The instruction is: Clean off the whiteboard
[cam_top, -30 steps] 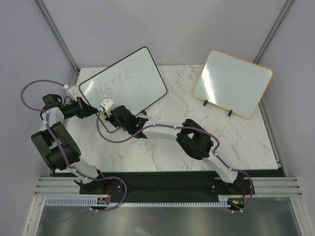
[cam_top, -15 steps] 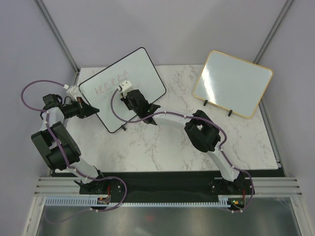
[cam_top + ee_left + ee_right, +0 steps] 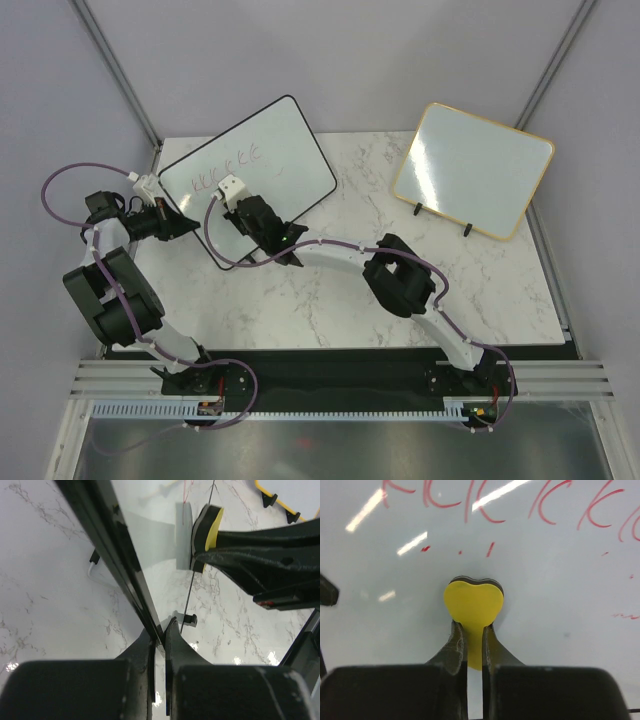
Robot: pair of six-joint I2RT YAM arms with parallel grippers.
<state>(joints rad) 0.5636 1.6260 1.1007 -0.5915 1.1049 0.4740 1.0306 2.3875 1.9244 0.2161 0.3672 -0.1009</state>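
Note:
The whiteboard (image 3: 270, 150), black-framed, stands tilted at the back left with red scribbles (image 3: 228, 170) across its upper left. My left gripper (image 3: 188, 222) is shut on the board's left frame edge (image 3: 127, 575); the left wrist view shows the frame pinched between the jaws of that gripper (image 3: 159, 639). My right gripper (image 3: 245, 208) is shut on a yellow heart-shaped eraser (image 3: 473, 602), pressed flat on the board face just below the red scribbles (image 3: 490, 505). In the right wrist view its jaws (image 3: 474, 632) clamp the eraser's lower tip. From the left wrist, the eraser (image 3: 212, 527) shows edge-on against the board.
A second white board with a gold frame (image 3: 470, 170) stands on black feet at the back right. The marble tabletop (image 3: 330, 300) lies between the arms. The right arm's elbow (image 3: 400, 280) hangs over the table's middle. Grey walls close in the left and right sides.
The right gripper swept the eraser up and right across the board to the scribbles, then came back down and left. The left gripper kept its hold on the frame.

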